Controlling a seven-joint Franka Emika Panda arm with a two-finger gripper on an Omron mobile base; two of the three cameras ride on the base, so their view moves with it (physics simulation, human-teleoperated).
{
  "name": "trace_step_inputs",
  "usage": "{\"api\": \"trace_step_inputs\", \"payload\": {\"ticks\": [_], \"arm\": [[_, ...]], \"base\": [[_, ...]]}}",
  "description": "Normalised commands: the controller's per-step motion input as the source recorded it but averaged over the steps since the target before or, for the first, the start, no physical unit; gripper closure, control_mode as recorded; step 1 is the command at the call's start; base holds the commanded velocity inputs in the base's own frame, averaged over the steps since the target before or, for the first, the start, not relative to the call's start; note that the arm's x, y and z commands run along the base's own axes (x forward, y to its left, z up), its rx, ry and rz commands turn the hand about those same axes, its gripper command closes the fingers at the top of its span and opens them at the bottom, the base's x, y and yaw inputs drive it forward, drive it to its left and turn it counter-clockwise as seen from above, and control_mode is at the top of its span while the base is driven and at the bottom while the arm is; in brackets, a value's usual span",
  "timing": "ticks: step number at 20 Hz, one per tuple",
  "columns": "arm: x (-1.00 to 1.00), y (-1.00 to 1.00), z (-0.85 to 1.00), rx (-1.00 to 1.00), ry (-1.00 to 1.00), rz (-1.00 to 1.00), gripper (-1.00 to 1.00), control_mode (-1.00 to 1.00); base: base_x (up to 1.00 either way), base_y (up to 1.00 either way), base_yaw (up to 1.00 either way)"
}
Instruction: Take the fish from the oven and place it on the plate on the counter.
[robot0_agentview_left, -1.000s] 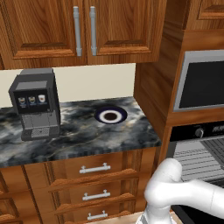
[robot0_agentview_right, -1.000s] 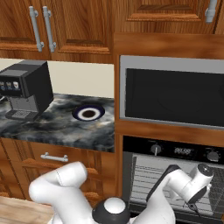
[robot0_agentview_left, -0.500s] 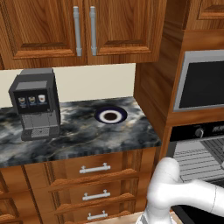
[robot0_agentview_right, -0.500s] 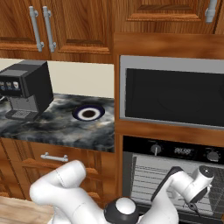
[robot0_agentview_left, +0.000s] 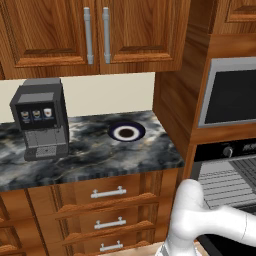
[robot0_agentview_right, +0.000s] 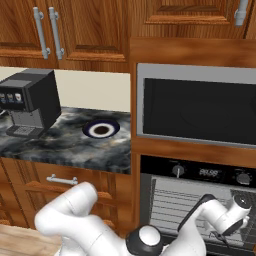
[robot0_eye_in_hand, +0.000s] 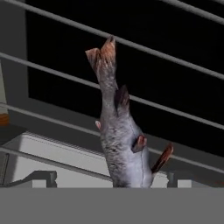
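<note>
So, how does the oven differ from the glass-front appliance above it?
The oven stands open and shows grey wire racks; the appliance above is shut behind plain dark glass. The oven has a dark control strip with a round silver knob; the appliance above shows no controls. The oven sits lower than the counter, the appliance higher. Both are built into the same wooden column.

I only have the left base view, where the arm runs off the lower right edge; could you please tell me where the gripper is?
Observer: In the right base view the gripper is low at the right side of the oven, by its wire rack.
Operator: Thank you. Can you see the fish?
Observer: Yes. In the hand view the fish lies on the wire rack, tail pointing away from the hand.
Operator: Is it gripped?
Observer: No, the jaws stand open, with a fingertip on either side of its body.
</note>
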Motion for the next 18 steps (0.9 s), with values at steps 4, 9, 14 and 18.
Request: {"api": "trace_step_inputs", "payload": {"ticks": [4, 9, 14, 18], "arm": [[0.25, -0.33, -0.21, 0.00, 0.04, -0.04, -1.00, -1.00], [0.11, -0.08, -0.19, 0.00, 0.00, -0.03, -1.00, -1.00], [0.00, 0.02, -0.06, 0.00, 0.00, 0.00, -1.00, -1.00], [-0.20, 0.05, -0.25, 0.00, 0.02, 0.00, -1.00, -1.00]], "base": [[0.00, 0.00, 0.00], [0.00, 0.00, 0.00], [0.00, 0.00, 0.00], [0.00, 0.00, 0.00]]}}
